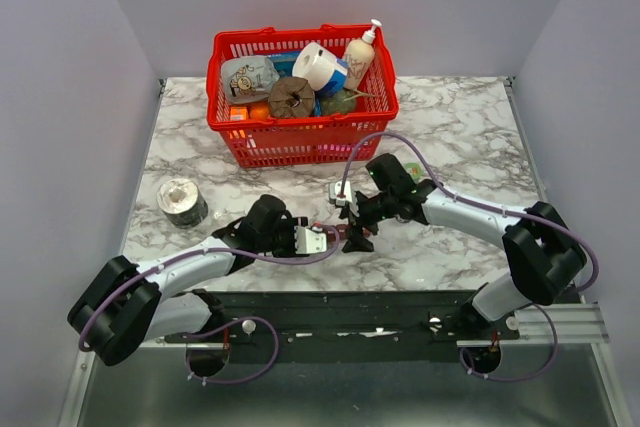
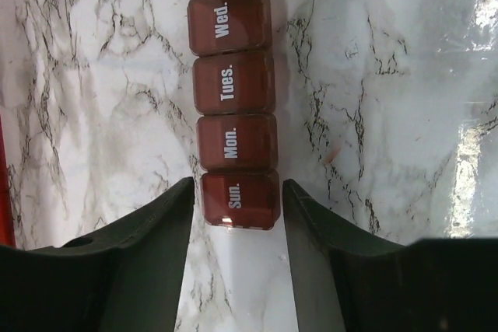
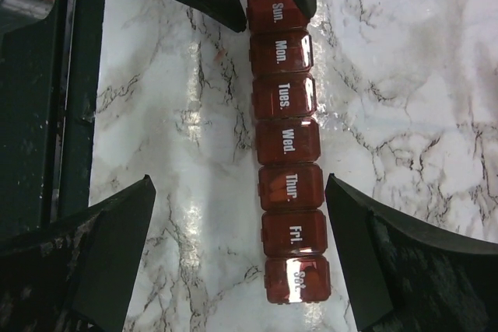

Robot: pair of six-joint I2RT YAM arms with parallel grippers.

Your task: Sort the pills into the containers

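Item: seven-day pill organiser (image 3: 286, 145), red-brown, cells marked Sun. to Sat., flat on the marble surface (image 3: 436, 114) between the two arms.
Left tool (image 2: 237, 192): jaws narrowed about the Sun. end; whether they press it cannot be told.
Right tool (image 3: 239, 183): wide open, empty, straddling the Thur.–Fri. cells. The strip's long axis lies across its closing line.

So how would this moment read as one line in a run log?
left hand open, flanking Sun. end | right hand open, over Thur./Fri. | pill strip lying flat, lids shut
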